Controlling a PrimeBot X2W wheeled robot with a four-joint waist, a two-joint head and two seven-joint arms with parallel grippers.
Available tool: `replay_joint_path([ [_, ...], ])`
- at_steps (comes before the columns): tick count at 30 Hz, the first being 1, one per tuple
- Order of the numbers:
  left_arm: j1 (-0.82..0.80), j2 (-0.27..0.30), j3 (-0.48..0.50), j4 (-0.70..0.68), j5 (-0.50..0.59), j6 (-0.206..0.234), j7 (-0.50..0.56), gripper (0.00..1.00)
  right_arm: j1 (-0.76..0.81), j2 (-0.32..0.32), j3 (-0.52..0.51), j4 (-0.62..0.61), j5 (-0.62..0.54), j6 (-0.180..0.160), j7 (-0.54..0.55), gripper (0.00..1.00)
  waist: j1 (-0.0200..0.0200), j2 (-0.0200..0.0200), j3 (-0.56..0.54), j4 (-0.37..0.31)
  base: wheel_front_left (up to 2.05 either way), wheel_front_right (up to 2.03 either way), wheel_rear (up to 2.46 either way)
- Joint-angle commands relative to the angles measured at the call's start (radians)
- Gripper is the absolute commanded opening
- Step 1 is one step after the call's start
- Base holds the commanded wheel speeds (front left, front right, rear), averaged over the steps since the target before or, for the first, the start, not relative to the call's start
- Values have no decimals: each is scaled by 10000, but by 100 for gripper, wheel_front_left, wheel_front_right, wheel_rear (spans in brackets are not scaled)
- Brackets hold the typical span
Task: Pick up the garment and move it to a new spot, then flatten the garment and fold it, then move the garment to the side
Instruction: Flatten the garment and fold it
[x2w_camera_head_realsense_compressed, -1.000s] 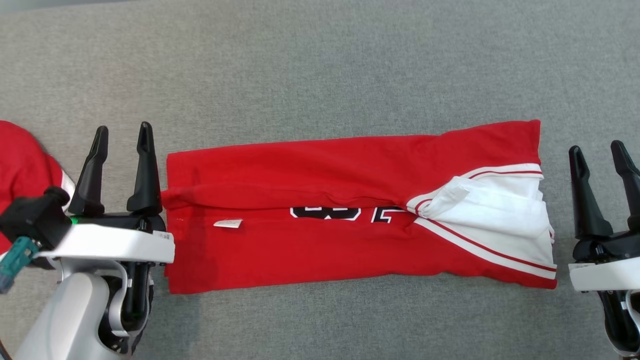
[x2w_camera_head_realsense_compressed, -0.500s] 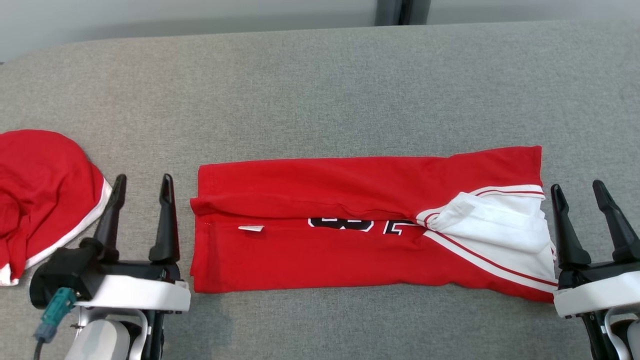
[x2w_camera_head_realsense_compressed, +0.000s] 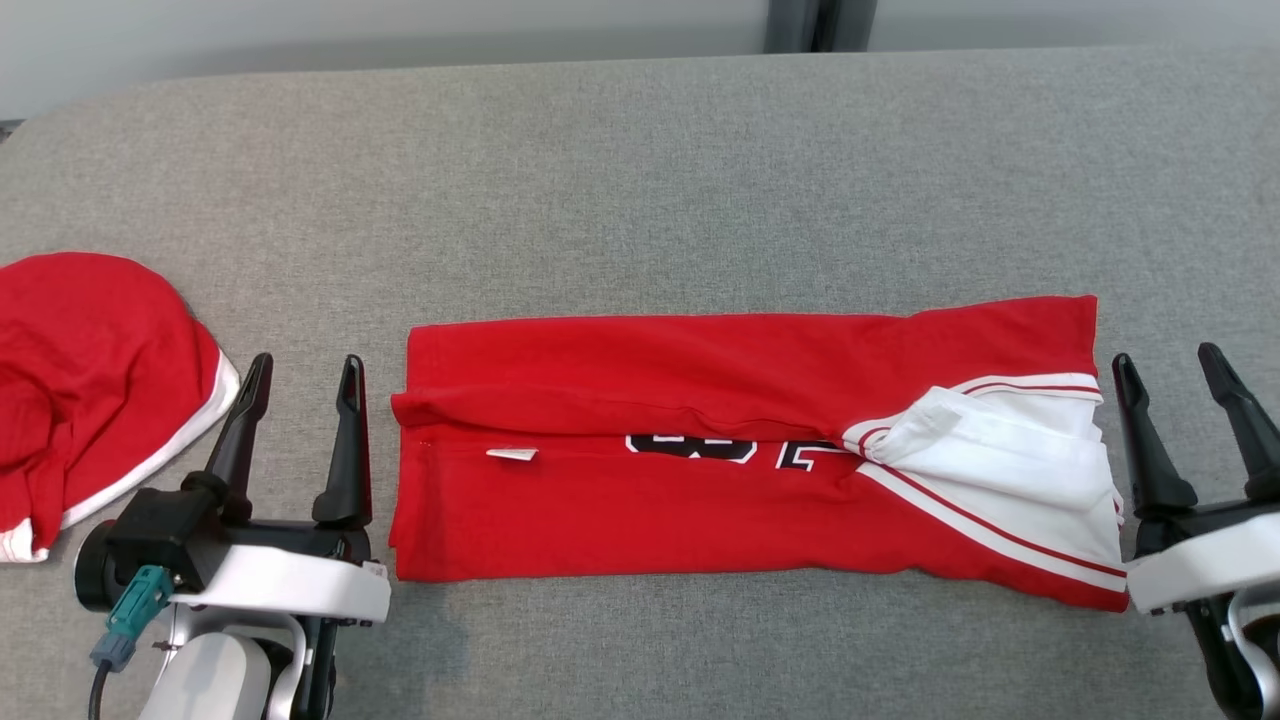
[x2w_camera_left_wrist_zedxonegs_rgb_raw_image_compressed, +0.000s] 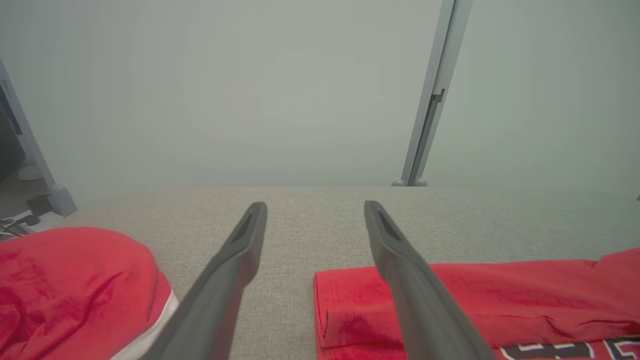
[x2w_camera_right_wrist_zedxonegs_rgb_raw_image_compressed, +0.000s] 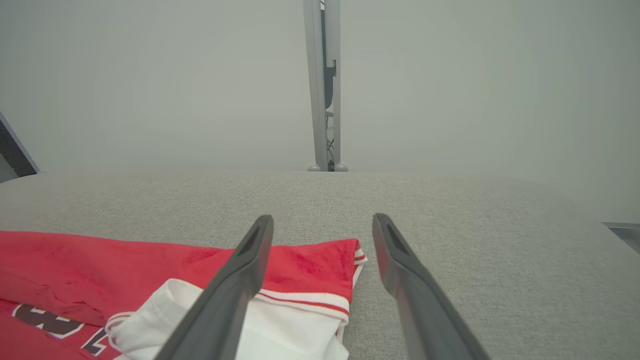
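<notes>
The garment (x2w_camera_head_realsense_compressed: 700, 440) is a red jersey with white trim and black numerals, folded into a long strip across the grey table (x2w_camera_head_realsense_compressed: 640, 180). Its white sleeve end (x2w_camera_head_realsense_compressed: 1010, 450) lies at the right. My left gripper (x2w_camera_head_realsense_compressed: 305, 372) stands open just off the strip's left edge, nothing between its fingers. My right gripper (x2w_camera_head_realsense_compressed: 1170, 365) stands open just past the right end, also holding nothing. In the left wrist view the garment (x2w_camera_left_wrist_zedxonegs_rgb_raw_image_compressed: 500, 300) lies right of the open gripper (x2w_camera_left_wrist_zedxonegs_rgb_raw_image_compressed: 315, 207). In the right wrist view the garment (x2w_camera_right_wrist_zedxonegs_rgb_raw_image_compressed: 150, 270) lies left of the open gripper (x2w_camera_right_wrist_zedxonegs_rgb_raw_image_compressed: 322, 220).
A second red garment with white trim (x2w_camera_head_realsense_compressed: 90, 380) lies bunched at the table's left edge, also seen as a red heap (x2w_camera_left_wrist_zedxonegs_rgb_raw_image_compressed: 70, 290) in the left wrist view. A grey wall with a vertical post (x2w_camera_head_realsense_compressed: 810, 20) runs behind the table's far edge.
The head camera tilted up, so the whole picture shifted down and the far wall came into sight. Both grippers stay open beside the garment's ends; the garment lies as before.
</notes>
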Motion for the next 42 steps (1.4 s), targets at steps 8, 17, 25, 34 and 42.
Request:
replay_joint_path([
  [8, -593, -130, -139, 189, 92, -185, -37, 100, -517, -198, 236, 1478, 23, -2, 461, 100, 0, -1, 413, 170, 0, 0, 0],
  [17, -912, -257, -224, 433, 124, -280, -37, 100, -781, 120, 1319, 3347, 606, -2, 797, 100, 0, -1, 700, 220, 0, 0, 0],
  [25, -1033, -349, -115, 455, 123, -314, -37, 100, -817, 150, 2139, 3961, 1552, -5, 953, 0, 0, -1, 732, 120, 0, 0, 0],
  [34, -898, -297, 4, 305, 160, -249, -37, 100, -1128, -809, 1581, 3727, 2014, -29, 275, 0, 0, -1, 666, -265, 0, 0, 0],
  [42, -875, -204, -12, 245, 161, -236, -37, 100, -1258, -2036, 543, 3885, 2076, -10, 6, 0, 0, -1, 711, -573, 0, 0, 0],
])
